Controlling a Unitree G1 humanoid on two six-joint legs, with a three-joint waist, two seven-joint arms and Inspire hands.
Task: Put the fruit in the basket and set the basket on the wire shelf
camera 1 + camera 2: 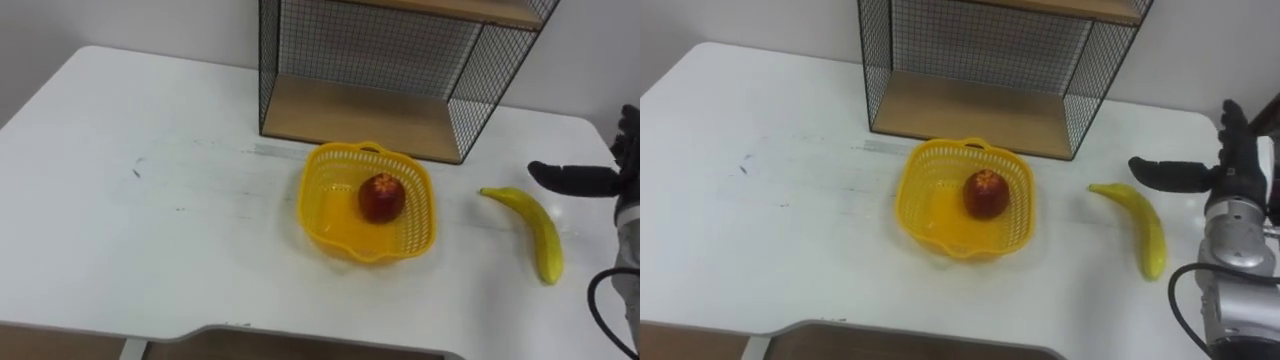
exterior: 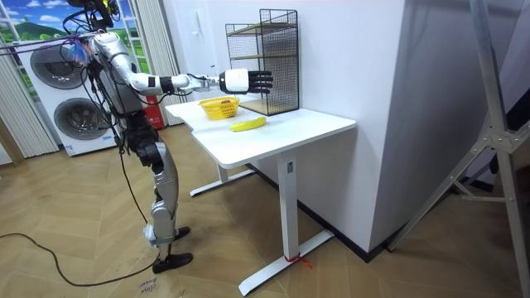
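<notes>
A yellow plastic basket (image 1: 330, 222) sits on the white table (image 1: 150, 200), just in front of the wire shelf (image 1: 390, 60). A red apple (image 1: 381, 197) lies inside the basket. The banana (image 1: 530, 228) lies on the table to the right of the basket. My right hand (image 1: 1235, 175) hovers above the table beyond the banana's right side, open, fingers straight and thumb pointing left towards the fruit. It holds nothing. In the room view I stand at the table's long front side with that hand (image 2: 248, 80) stretched out above the banana (image 2: 248, 124) and the basket (image 2: 219, 108).
The shelf's lowest wooden board (image 1: 350, 115) is bare and open towards me, level with the tabletop. The table's front edge (image 1: 300, 335) runs close below the basket. Washing machines (image 2: 58, 91) stand behind me and a white partition (image 2: 364, 99) beyond the table.
</notes>
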